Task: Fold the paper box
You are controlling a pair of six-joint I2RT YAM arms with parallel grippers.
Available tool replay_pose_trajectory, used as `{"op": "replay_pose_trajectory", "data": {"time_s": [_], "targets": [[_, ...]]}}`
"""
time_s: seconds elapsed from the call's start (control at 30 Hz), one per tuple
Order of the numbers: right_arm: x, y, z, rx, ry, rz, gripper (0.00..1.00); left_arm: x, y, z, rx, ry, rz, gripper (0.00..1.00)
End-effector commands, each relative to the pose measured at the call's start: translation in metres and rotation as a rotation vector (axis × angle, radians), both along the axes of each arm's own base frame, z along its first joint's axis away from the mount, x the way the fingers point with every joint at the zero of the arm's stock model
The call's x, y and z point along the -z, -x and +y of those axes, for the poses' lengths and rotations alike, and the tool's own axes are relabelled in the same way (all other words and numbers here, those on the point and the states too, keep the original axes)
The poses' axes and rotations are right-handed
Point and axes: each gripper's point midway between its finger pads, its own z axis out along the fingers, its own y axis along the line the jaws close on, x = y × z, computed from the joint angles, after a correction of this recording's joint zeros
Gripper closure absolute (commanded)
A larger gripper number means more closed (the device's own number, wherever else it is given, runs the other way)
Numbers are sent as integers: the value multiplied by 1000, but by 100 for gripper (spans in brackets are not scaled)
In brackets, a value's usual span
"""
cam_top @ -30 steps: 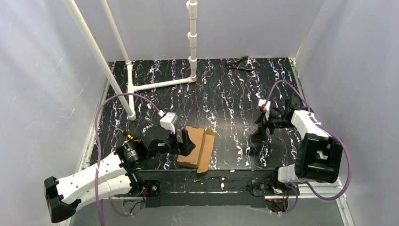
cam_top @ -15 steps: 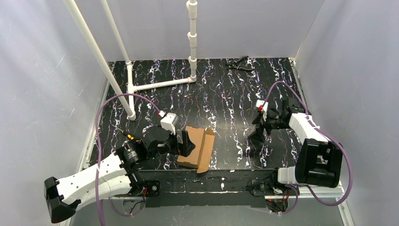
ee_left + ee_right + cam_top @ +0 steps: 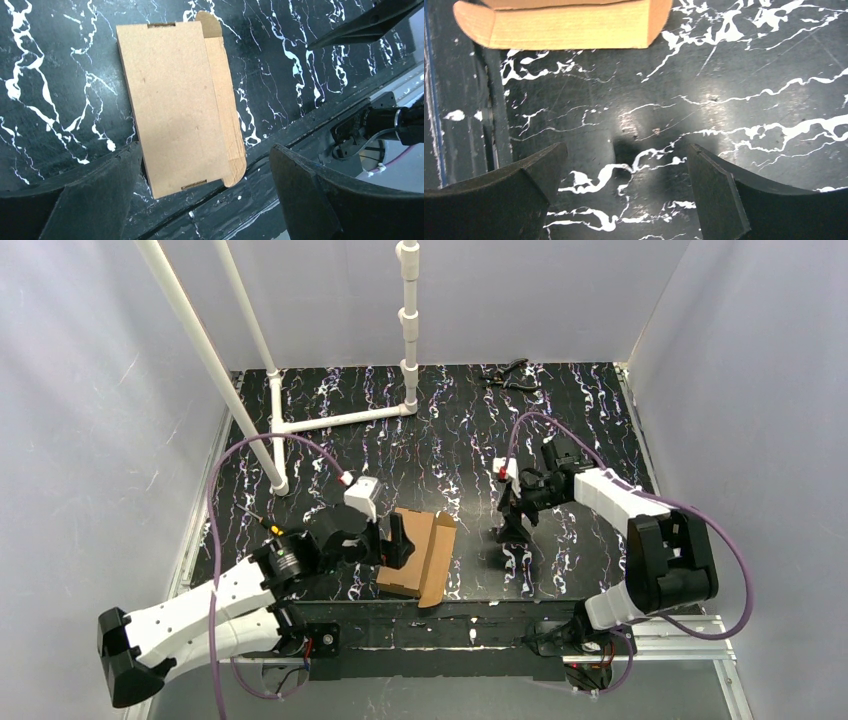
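Observation:
The paper box (image 3: 418,553) is a shallow brown cardboard box lying flat near the table's front edge, with a long side flap raised along its right side. It also shows in the left wrist view (image 3: 175,100) and at the top of the right wrist view (image 3: 569,22). My left gripper (image 3: 398,543) is open and empty, hovering over the box's left part; its fingers (image 3: 90,195) straddle the box's near end. My right gripper (image 3: 510,530) is open and empty, over bare table to the right of the box.
White PVC pipes (image 3: 340,418) stand at the back left. A small black tool (image 3: 508,375) lies at the back. The table's front edge (image 3: 450,602) runs just below the box. Grey walls close in both sides.
My right arm has swung left toward the box, gripper still open. My left gripper still hovers over the box's left side. The box has not moved.

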Motion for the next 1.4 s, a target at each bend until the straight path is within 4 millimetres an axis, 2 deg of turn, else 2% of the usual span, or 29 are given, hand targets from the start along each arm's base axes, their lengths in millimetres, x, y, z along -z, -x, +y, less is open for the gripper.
{"op": "replay_pose_trajectory", "data": {"time_s": [0.0,0.1,0.17,0.33,0.5,0.77,0.97,1.07,1.27,1.37], "targets": [[-11,-28,13,56,-42,9,2,-11,-11,-6,19,-117,3,2],[-6,-38,22,76,-66,41,3,-1,-14,-3,38,-249,39,2],[-4,-47,31,110,-91,72,7,3,-15,-3,51,-282,39,2],[5,-51,57,140,-138,150,16,13,-25,-11,81,-254,-40,2],[13,-50,87,135,-177,203,22,29,-37,-15,29,-246,1,2],[24,-43,98,91,-169,228,30,59,-44,-30,-9,-189,44,2],[33,-40,107,69,-160,258,39,75,-48,-27,-36,-186,78,2],[38,-37,108,51,-145,270,49,81,-46,-27,-23,-203,98,2],[33,-35,110,30,-151,249,71,88,-44,-25,-7,-239,116,2],[31,-33,110,26,-150,243,77,86,-46,-22,1,-288,120,2]]}}
